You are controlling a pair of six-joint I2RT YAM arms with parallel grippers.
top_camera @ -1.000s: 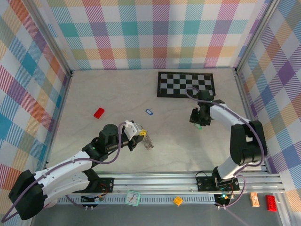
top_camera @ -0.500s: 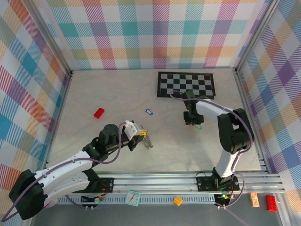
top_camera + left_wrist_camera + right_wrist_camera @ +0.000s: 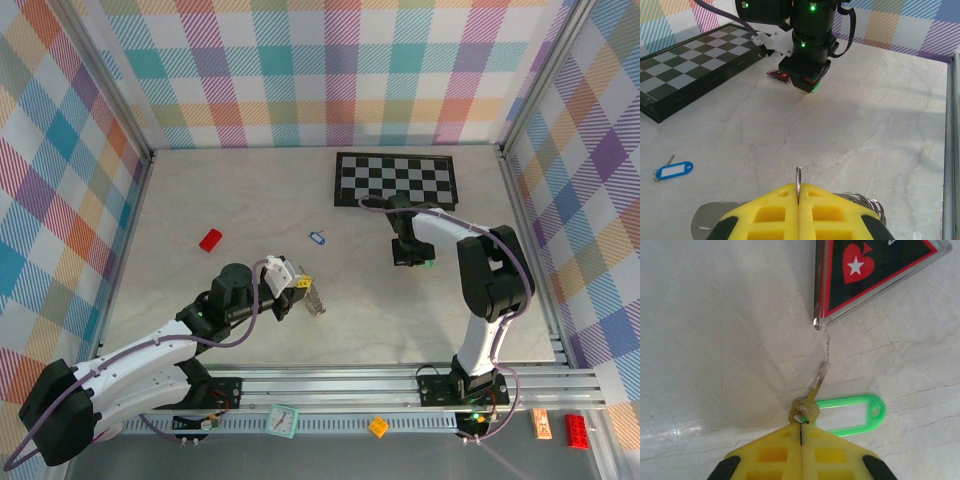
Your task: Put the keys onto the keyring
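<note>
My left gripper [image 3: 798,187] is shut on the keyring [image 3: 798,176]. One thin silver ring stands edge-on between the yellow pads, and more loops [image 3: 867,202] bunch to the right. In the top view that gripper [image 3: 305,292] hovers mid-table. The blue key [image 3: 317,238] lies flat on the table, and it is at the left of the left wrist view [image 3: 673,170]. My right gripper [image 3: 801,429] is shut at the head of the brass key [image 3: 808,401] that carries the green tag [image 3: 850,415]. It pinches the small ring through the key's hole. That gripper [image 3: 410,257] is just below the chequered board.
The black-and-white chequered board [image 3: 395,180] lies at the back right. A red block [image 3: 210,239] sits at the left. A black, red-edged card pack with a spade mark lies just beyond the green key. Patterned walls close in the table.
My right gripper has shifted slightly left and down, the arm's elbow has swung inward, and its jaws have closed on the green key. The left arm has stayed still.
</note>
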